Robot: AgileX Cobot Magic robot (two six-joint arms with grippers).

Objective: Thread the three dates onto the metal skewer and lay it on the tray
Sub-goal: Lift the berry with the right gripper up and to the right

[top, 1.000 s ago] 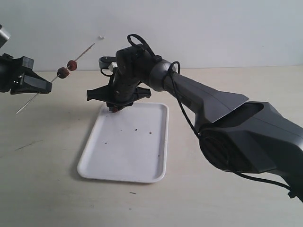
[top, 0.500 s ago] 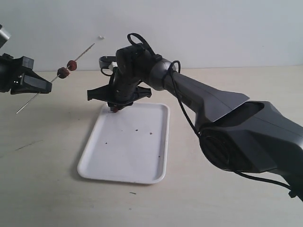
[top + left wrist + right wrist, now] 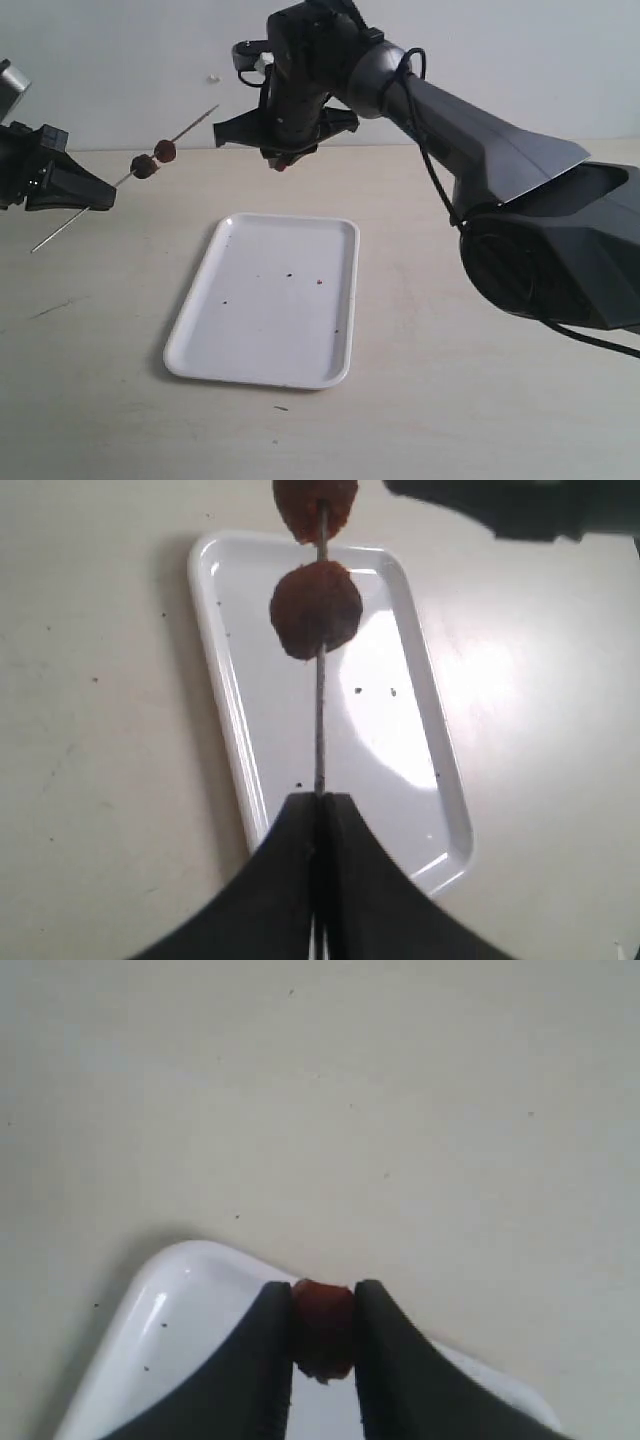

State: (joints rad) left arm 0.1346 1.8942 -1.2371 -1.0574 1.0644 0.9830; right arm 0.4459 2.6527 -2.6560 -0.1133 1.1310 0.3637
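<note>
One metal skewer (image 3: pixel 320 720) is clamped near its lower end between the closed jaws of the left tool (image 3: pixel 319 805). From there it slants up and away from that tool's tips, above the surface (image 3: pixel 500 400). There are three dates. Two are threaded on the skewer: the first date (image 3: pixel 143 166) sits a little beyond the left tool's tips and the second date (image 3: pixel 166 151) just beside it, further along the rod. The skewer's bare tip points toward the right tool (image 3: pixel 283 158) and is well apart from it. The third date (image 3: pixel 322 1332) is pinched between the right tool's two fingers (image 3: pixel 268 1350), which are closed on its sides (only its red-brown middle shows between them). One white tray (image 3: pixel 300 330) lies flat on the surface, lower than both tools and between them, and the right tool hangs above its far end. A few dark crumbs (image 3: pixel 290 272) speckle the tray.
</note>
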